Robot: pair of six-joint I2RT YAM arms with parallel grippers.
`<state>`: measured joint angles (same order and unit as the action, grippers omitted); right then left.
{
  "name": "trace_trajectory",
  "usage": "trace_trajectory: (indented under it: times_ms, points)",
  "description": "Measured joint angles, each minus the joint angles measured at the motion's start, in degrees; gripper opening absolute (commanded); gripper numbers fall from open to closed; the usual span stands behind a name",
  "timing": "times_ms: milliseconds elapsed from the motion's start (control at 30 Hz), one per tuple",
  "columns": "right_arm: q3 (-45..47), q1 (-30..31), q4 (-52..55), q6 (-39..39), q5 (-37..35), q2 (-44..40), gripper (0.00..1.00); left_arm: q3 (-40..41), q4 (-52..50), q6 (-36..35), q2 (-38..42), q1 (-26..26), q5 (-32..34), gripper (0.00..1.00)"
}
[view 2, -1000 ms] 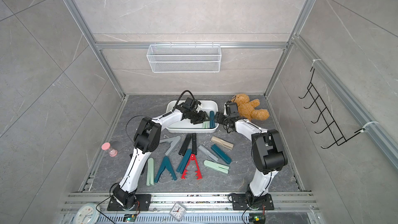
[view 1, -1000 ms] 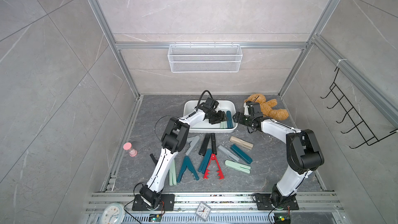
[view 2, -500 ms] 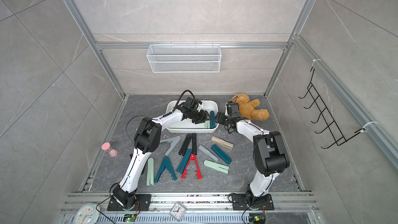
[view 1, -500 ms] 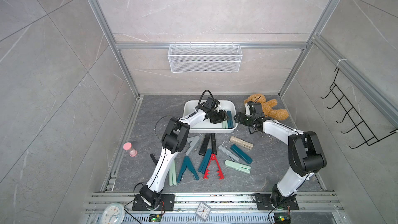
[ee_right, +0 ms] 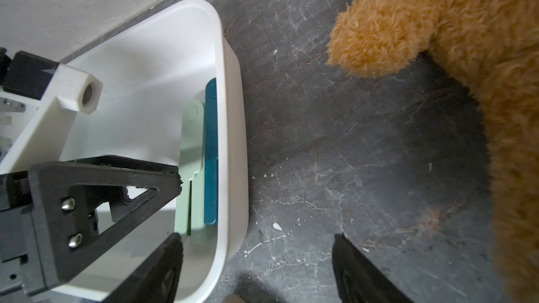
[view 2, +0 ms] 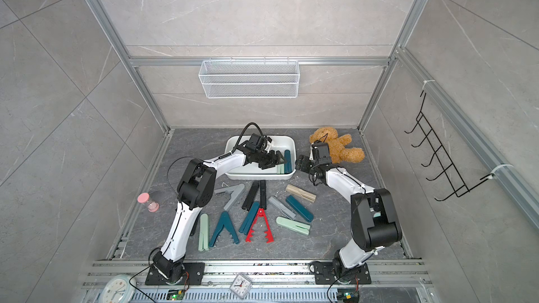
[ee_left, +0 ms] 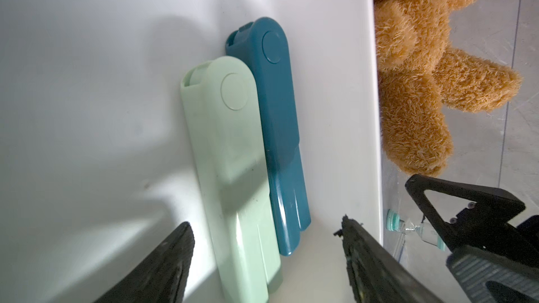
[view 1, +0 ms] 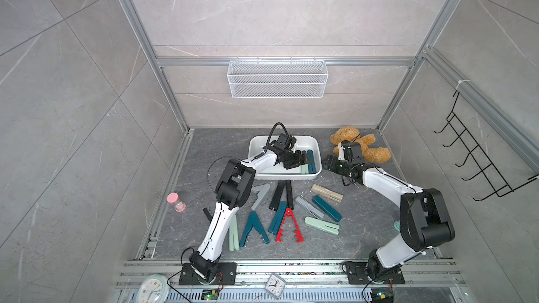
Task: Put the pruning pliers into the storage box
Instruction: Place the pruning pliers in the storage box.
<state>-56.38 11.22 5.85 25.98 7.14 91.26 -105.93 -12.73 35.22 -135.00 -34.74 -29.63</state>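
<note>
Left gripper [ee_left: 267, 227], jaws wide, over mint pliers [ee_left: 230, 155] and teal pliers [ee_left: 280, 129] in storage box [ee_left: 335, 53]; right gripper [ee_right: 256, 239] just right of it, jaws wide, empty.

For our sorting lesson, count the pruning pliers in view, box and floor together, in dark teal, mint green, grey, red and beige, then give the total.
Dark teal pliers: 4
Mint green pliers: 3
Grey pliers: 2
Red pliers: 1
Beige pliers: 1
Total: 11
</note>
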Motion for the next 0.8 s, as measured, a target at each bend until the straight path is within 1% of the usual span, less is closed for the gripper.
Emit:
trace_trajectory:
  times_ms: [200,333,533,633,800]
  points:
    - [2.89,0.0,0.13,-0.35,1.33,-3.39,0.78,3.26,2.67,-1.29,6.08,-0.7,2.71,1.0]
    - [5.92,0.0,0.07,-0.94,3.45,-5.29,0.76,5.33,4.5,-1.84,9.55,-1.03,4.11,1.0]
    - [9.42,0.22,0.2,-1.66,5.35,-9.11,0.75,11.17,7.28,-2.8,14.16,-1.31,6.84,1.0]
    - [10.01,1.6,0.68,-2.32,5.62,-10.45,0.74,14.21,8.11,-3.69,16.2,-1.66,8.68,1.0]
    - [10.49,5.77,1.51,-3.37,5.57,-11.21,0.74,18.8,8.85,-4.83,19.87,-1.92,11.61,1.0]
